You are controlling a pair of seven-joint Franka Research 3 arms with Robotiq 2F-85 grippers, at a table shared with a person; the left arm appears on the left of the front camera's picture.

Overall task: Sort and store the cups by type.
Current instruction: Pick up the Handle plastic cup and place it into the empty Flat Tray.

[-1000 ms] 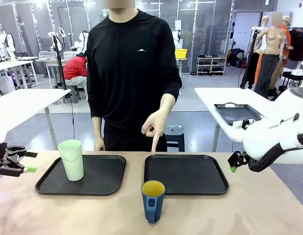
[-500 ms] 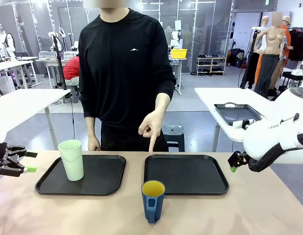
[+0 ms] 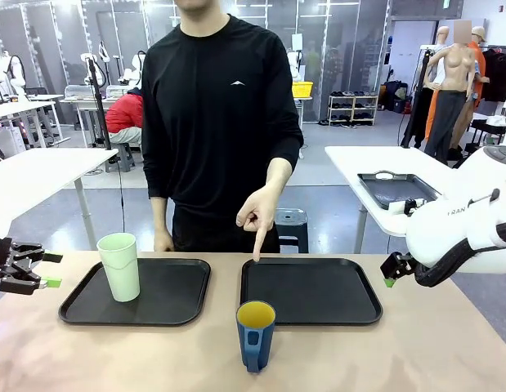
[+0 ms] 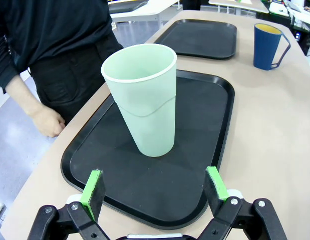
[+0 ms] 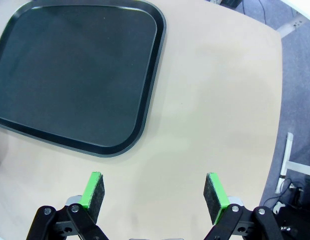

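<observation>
Showing one mint tumbler [image 3: 119,266], one blue mug [image 3: 255,336], two black trays [image 3: 311,291]

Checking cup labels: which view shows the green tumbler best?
Left wrist view: the tumbler stands close and whole, upright on its tray. Front view shows it smaller, at the left. Right wrist view faces the other tray.

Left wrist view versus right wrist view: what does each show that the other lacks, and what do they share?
Left wrist, not right: the mint-green tumbler upright on the first tray, the person's hand, the open left tool. Right wrist, not left: the open right tool and a white support leg. Both: the second tray and the tan table.
</observation>
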